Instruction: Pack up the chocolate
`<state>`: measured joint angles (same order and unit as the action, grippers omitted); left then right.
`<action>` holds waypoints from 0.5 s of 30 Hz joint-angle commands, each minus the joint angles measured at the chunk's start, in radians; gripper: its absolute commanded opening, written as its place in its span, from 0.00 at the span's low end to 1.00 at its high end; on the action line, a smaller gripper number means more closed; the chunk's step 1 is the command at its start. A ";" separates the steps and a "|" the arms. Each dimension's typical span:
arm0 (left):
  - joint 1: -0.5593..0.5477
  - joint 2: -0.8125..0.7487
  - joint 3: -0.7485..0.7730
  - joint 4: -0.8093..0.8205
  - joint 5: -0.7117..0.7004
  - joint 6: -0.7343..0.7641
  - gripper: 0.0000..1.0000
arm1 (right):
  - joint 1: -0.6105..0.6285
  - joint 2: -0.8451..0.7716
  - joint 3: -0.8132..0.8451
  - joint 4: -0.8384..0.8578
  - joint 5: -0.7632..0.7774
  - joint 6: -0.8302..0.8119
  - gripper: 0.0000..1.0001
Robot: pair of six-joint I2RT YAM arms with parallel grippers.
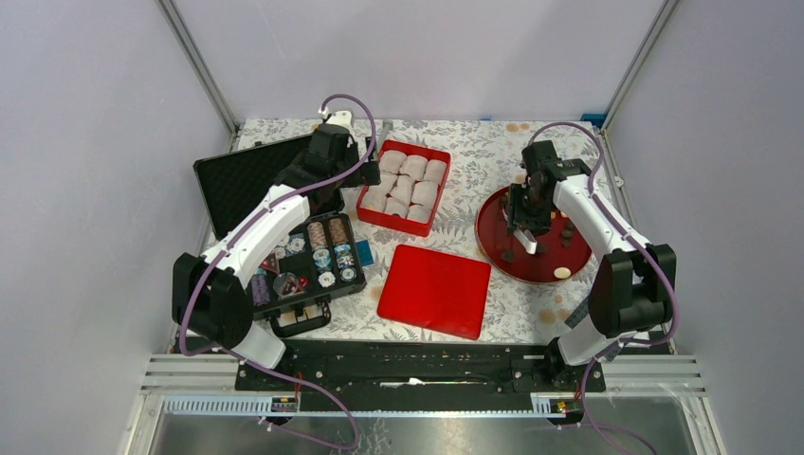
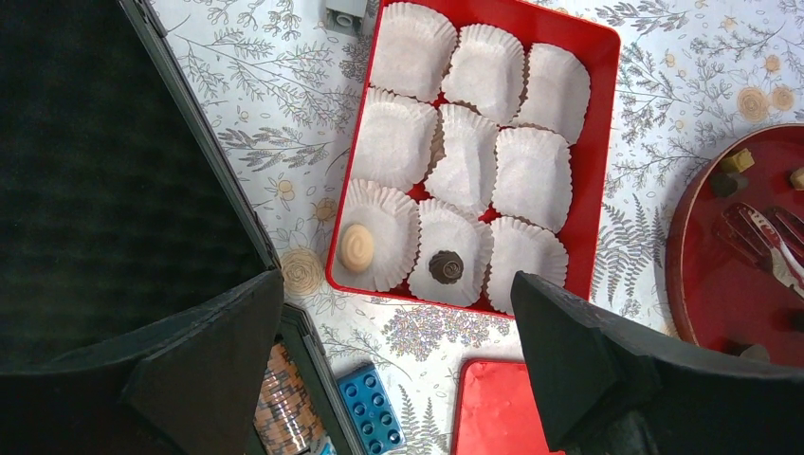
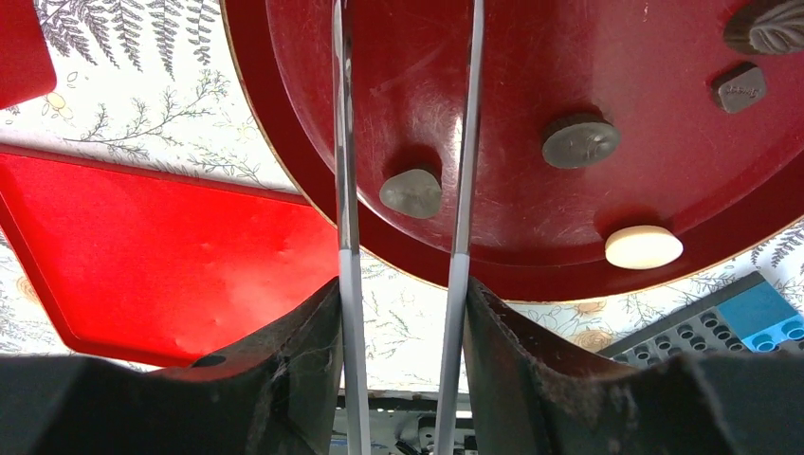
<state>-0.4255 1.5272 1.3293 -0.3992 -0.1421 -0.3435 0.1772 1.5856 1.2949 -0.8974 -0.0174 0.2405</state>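
Since the nearest chocolate [image 3: 411, 192] sits on the dark red plate [image 3: 569, 57] between the blades of the tongs [image 3: 462, 190], seemingly untouched, your right tool [image 3: 403, 313], clamped on those tongs, is nearer; your left tool [image 2: 396, 284] gapes empty.

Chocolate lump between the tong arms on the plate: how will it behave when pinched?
The chocolate looks small, so probably light. Rounded sides may slip from the thin smooth tongs; the glossy plate likely lets it slide.
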 commanded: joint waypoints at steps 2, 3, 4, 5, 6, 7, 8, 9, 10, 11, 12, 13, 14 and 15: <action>0.006 -0.016 0.022 0.051 -0.018 0.001 0.99 | -0.004 0.014 0.054 0.026 -0.014 0.007 0.50; 0.007 -0.017 0.020 0.051 -0.020 -0.003 0.99 | -0.004 0.022 0.058 0.028 -0.015 0.005 0.49; 0.007 -0.019 0.019 0.050 -0.022 -0.006 0.99 | -0.004 0.029 0.064 0.028 -0.016 0.001 0.49; 0.007 -0.022 0.019 0.051 -0.027 -0.009 0.99 | -0.003 0.038 0.073 0.028 -0.017 -0.003 0.49; 0.007 -0.026 0.017 0.052 -0.031 -0.011 0.99 | -0.004 0.044 0.081 0.030 -0.019 -0.005 0.49; 0.007 -0.028 0.015 0.053 -0.032 -0.011 0.99 | -0.004 0.052 0.088 0.031 -0.020 -0.008 0.48; 0.007 -0.032 0.013 0.055 -0.033 -0.011 0.99 | -0.004 0.059 0.095 0.034 -0.024 -0.012 0.48; 0.007 -0.035 0.011 0.058 -0.033 -0.011 0.99 | -0.003 0.066 0.102 0.036 -0.031 -0.015 0.48; 0.007 -0.037 0.010 0.059 -0.034 -0.011 0.99 | -0.004 0.071 0.104 0.046 -0.039 -0.017 0.48; 0.007 -0.037 0.010 0.060 -0.034 -0.011 0.99 | -0.003 0.077 0.102 0.057 -0.047 -0.017 0.48; 0.007 -0.036 0.011 0.059 -0.033 -0.011 0.99 | -0.003 0.083 0.103 0.065 -0.052 -0.017 0.48; 0.007 -0.037 0.012 0.059 -0.033 -0.009 0.99 | -0.003 0.089 0.107 0.066 -0.053 -0.018 0.48; 0.007 -0.037 0.014 0.059 -0.033 -0.011 0.99 | -0.004 0.094 0.108 0.065 -0.051 -0.019 0.47; 0.007 -0.038 0.017 0.059 -0.032 -0.012 0.99 | -0.003 0.099 0.111 0.067 -0.048 -0.021 0.47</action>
<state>-0.4255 1.5272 1.3293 -0.3939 -0.1539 -0.3485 0.1772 1.6718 1.3594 -0.8516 -0.0406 0.2386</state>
